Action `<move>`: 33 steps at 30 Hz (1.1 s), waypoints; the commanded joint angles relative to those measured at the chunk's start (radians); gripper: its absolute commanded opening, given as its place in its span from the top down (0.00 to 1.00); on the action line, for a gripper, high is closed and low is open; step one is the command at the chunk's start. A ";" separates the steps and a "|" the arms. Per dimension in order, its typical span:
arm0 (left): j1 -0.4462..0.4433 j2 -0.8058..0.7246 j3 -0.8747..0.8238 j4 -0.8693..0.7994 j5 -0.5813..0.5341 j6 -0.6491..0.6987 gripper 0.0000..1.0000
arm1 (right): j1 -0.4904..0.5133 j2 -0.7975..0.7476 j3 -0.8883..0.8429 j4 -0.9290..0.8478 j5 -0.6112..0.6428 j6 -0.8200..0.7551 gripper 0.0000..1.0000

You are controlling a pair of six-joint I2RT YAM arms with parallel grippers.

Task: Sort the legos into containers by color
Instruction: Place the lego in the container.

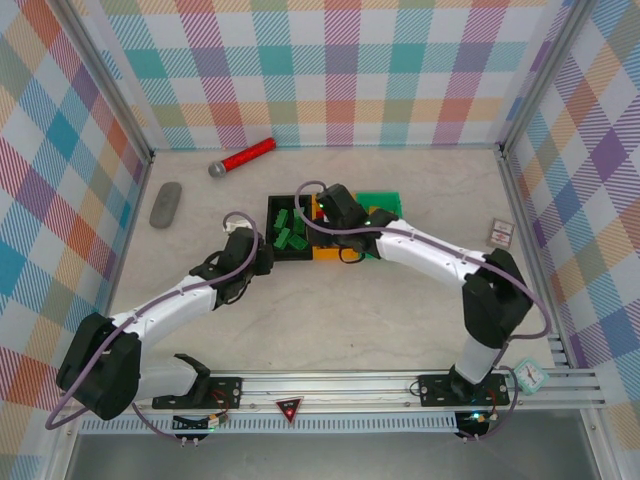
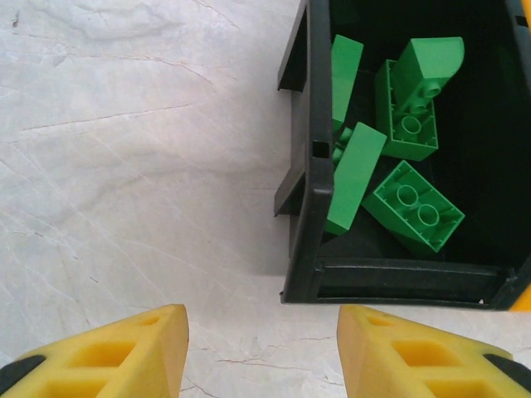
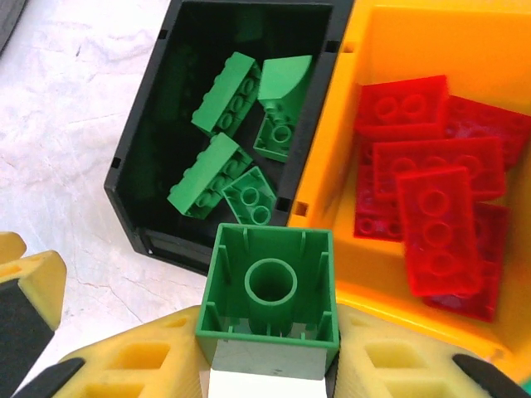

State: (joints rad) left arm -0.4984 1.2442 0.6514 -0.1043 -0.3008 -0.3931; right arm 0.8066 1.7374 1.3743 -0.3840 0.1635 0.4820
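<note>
1. Pinching one green brick (image 3: 270, 286) in right gripper (image 3: 265, 365), above near rim of black bin (image 3: 153, 149), toward far edge of table (image 1: 300, 320).
2. Holding left gripper (image 2: 261, 332) parted, empty, beside bin.
3. Next, likely: easing forward, releasing among green bricks (image 3: 224, 91).

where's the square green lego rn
Right wrist view: the square green lego is clamped in the right end effector, above the near corner where the black bin meets the orange bin.

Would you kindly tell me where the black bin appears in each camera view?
Top external: the black bin sits at picture centre, the leftmost bin.
Left wrist: upper right.
Right wrist: top centre-left, left of the orange bin.
Shared landmark: the green legos piled inside it.
</note>
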 commanded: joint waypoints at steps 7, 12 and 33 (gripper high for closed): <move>0.018 -0.010 -0.015 -0.007 -0.010 -0.021 0.50 | 0.009 0.178 0.217 -0.030 -0.085 -0.041 0.62; 0.020 -0.002 -0.013 -0.006 0.007 -0.025 0.50 | 0.009 0.267 0.319 -0.087 -0.045 -0.075 0.61; 0.020 0.017 -0.001 -0.013 0.012 -0.016 0.50 | 0.011 0.326 0.394 -0.147 -0.004 -0.100 0.47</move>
State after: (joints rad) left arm -0.4881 1.2613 0.6456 -0.1047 -0.2790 -0.4042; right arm 0.8074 2.0865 1.7748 -0.5179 0.1528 0.3985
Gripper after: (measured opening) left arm 0.504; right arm 0.527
